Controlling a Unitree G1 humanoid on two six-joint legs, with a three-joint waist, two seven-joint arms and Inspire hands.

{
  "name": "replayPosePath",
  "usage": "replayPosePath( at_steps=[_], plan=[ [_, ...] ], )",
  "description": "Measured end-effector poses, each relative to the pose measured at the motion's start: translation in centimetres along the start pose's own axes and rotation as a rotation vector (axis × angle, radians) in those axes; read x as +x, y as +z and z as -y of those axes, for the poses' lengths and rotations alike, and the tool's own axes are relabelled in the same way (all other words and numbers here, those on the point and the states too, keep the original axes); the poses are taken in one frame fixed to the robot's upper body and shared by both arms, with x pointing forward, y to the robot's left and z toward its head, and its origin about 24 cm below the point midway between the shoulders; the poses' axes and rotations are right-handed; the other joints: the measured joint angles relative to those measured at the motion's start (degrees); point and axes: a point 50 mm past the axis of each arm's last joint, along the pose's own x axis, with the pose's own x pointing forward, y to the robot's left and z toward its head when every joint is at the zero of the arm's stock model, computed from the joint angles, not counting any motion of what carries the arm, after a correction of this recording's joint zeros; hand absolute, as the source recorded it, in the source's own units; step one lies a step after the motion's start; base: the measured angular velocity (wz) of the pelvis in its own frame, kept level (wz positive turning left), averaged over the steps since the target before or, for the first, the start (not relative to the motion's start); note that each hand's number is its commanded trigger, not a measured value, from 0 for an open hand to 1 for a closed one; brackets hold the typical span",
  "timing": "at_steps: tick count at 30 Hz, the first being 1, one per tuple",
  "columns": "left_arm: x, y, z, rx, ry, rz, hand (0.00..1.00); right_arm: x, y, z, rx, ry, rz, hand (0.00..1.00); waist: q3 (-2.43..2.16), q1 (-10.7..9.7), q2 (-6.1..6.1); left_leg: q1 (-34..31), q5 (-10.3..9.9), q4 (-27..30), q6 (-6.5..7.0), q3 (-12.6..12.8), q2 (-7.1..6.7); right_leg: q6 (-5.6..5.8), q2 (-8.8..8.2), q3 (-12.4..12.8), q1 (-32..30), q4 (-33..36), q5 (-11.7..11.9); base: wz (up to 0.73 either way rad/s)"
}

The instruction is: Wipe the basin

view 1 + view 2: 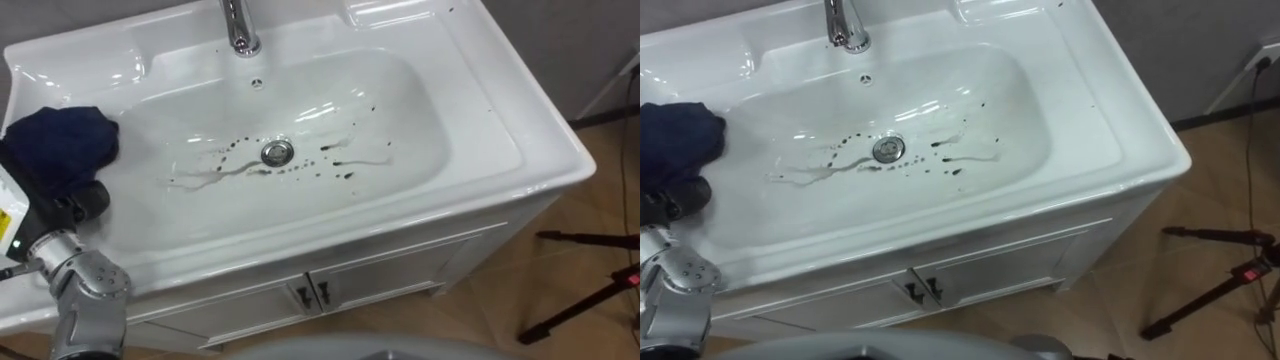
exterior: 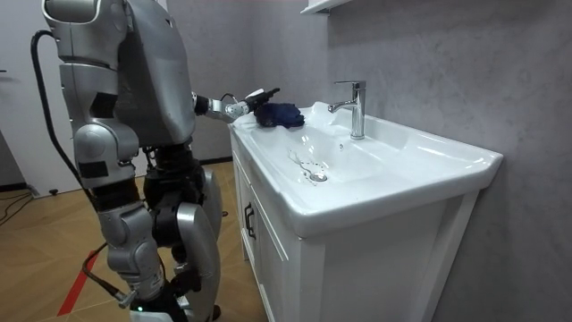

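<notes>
Left hand [image 1: 82, 201] at the near left corner of the frame, resting on the basin's [image 1: 540, 150] left ledge. A dark blue cloth [image 1: 60, 140] is bunched over it and just beyond it. Whether the hand actually grips the cloth: cannot tell, since the cloth covers that part. The room view agrees, with the left arm reaching over the counter's end and the cloth heaped at the hand.

Key relation: the dirt lies to the right of hand and cloth, and lower, on the bowl floor. Dark stains [image 1: 345, 175] cluster round the drain [image 1: 277, 152], most of them on its right side. The thin streaks run left to right, along the bowl's long axis. Judgement: the left hand is the one placed to work. The wipe would need to drop off the ledge into the bowl and sweep rightward along that axis.

Count:
- one cloth
- one tap [image 1: 238, 25]
- one drain
- one overflow hole [image 1: 257, 83]
- two cabinet doors [image 1: 400, 280], each with a handle [image 1: 310, 295]
- one tripod [image 1: 590, 300] on the floor at right
- stains: a few streaks and many specks, too small to number

Bowl not yet wiped; stains intact.
</notes>
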Motion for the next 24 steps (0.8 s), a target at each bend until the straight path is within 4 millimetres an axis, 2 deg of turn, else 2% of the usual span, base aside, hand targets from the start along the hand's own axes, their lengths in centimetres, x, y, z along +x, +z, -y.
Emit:
replayPosePath(
  at_steps=[9,14,22,24],
  plan=[
    [-0.2,-0.6,0.2,-0.020,-0.018,-0.046,0.00,0.0,-0.7,-0.1,-0.056,-0.021,-0.071,0.00,-0.53,1.5,-0.65,0.5,0.0,0.1,0.00,0.1,-0.02,-0.04,0.11,0.8,0.0,0.4,0.0,-0.02],
    [-0.3,-1.1,0.4,-0.016,-0.029,-0.072,0.00,0.0,-0.9,0.0,-0.077,-0.032,-0.093,0.00,-0.59,1.7,-0.66,1.1,0.0,-0.3,0.00,0.8,-0.04,-0.06,0.13,1.2,0.1,1.0,-0.1,-0.05],
    [-0.6,-1.8,0.8,-0.102,-0.043,-0.152,0.00,0.0,-1.1,0.0,-0.073,-0.034,-0.121,0.00,-0.61,1.8,-0.61,1.9,0.1,-1.1,-0.14,1.0,0.02,-0.26,0.30,1.4,0.2,1.9,-0.3,-0.02],
    [-0.7,-1.9,0.9,-0.110,-0.046,-0.157,1.00,0.0,-1.0,0.0,-0.073,-0.033,-0.119,0.00,-0.61,1.8,-0.60,1.9,0.1,-1.1,-0.18,1.1,0.03,-0.27,0.30,1.5,0.2,1.9,-0.3,0.00]
  ],
)
